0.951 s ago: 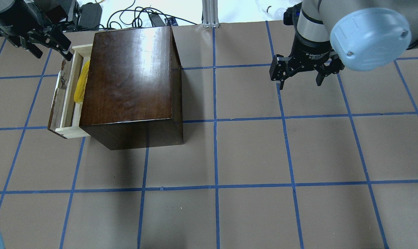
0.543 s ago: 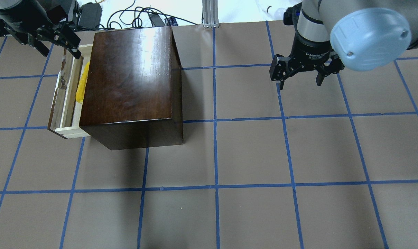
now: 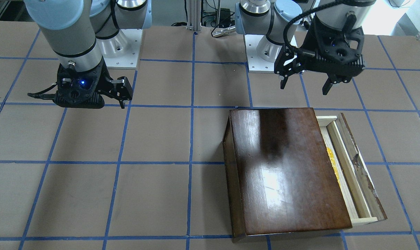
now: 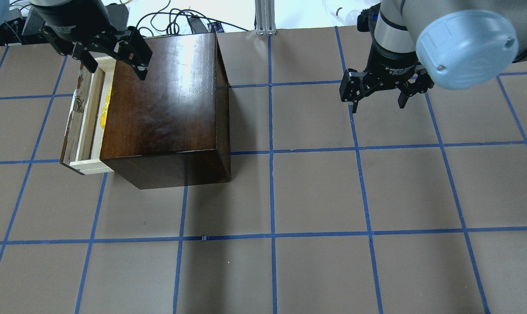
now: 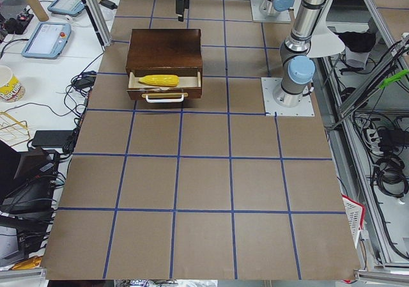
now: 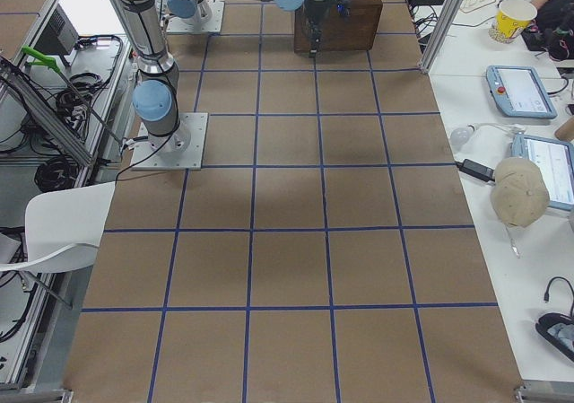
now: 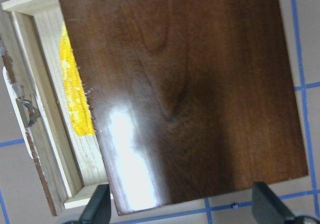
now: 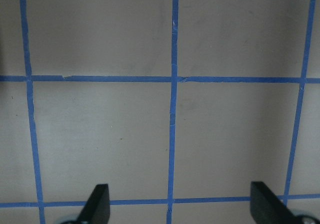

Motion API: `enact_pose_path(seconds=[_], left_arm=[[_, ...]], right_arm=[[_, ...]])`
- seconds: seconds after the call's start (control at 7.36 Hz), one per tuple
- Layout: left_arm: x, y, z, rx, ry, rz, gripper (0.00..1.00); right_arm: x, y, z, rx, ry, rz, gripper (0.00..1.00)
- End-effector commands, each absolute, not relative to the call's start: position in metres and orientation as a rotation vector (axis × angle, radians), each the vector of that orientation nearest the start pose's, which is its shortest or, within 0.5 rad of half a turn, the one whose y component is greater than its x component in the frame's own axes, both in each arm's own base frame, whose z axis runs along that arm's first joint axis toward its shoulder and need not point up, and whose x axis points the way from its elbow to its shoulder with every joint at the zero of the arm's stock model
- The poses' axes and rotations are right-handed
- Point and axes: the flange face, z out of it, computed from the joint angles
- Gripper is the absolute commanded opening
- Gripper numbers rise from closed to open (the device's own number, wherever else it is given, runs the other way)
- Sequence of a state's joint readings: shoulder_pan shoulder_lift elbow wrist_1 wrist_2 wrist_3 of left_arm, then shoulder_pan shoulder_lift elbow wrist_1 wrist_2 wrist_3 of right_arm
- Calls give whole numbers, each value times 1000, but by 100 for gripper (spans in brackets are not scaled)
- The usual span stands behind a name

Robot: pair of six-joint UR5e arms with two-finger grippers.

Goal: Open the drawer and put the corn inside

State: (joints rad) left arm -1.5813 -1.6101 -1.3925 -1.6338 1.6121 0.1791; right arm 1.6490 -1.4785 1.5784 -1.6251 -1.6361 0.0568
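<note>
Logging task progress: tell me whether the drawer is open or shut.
Open, partly: the drawer juts from the box, with the corn lying inside it.

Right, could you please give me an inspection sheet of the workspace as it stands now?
Surface: table covered in brown paper with a blue tape grid.
Job's things: drawer partly pulled out of the wooden box; corn lies inside the drawer.
Clutter: nothing seen on the table.
Grippers: left gripper open, empty, above the box and drawer; right gripper open, empty, over bare table.
Cables: black cables beyond the table's far edge.
Surroundings: teach pendant on a side bench; white chair beside the robot's base.
</note>
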Motion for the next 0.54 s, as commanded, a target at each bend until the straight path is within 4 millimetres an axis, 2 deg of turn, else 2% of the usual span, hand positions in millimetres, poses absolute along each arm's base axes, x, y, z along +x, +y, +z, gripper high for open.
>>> enact_pose_path(seconds=[0.0, 0.41], left_arm=[[-136, -486, 554, 188, 3095, -138, 100], [-128, -486, 553, 129, 3100, -131, 100]], right_arm=[[167, -513, 442, -37, 3211, 69, 100], [167, -513, 442, -37, 3211, 69, 100]])
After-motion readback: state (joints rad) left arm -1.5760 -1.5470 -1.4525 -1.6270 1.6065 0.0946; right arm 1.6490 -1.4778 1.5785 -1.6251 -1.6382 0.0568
